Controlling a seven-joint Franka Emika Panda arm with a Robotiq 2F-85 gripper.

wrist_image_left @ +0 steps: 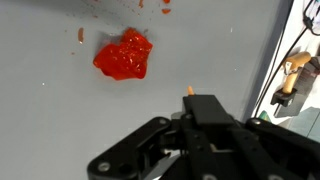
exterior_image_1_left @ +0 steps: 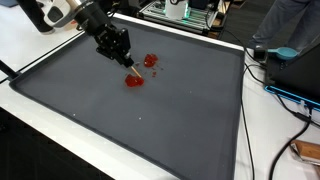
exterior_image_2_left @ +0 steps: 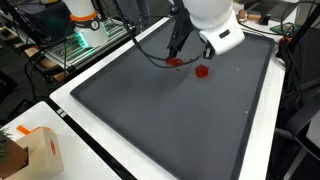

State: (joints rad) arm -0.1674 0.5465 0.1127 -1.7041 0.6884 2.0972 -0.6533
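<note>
A Franka arm's black Robotiq gripper hangs low over a wide dark-grey mat with a raised black rim, which covers most of a white tabletop. Just below its tip lies a glossy red, crumpled lump, on the part of the mat nearer the edge where the arm comes in and well clear of the rim. In the wrist view the lump sits on bare mat just ahead of the gripper, apart from it, with a tiny orange tip showing at the fingers' end. The fingers are pressed together around a thin orange stick. A second, smaller patch of red bits lies near the lump, farther from that edge. In an exterior view a pale cream box stands beside the tabletop, off the mat.
</note>
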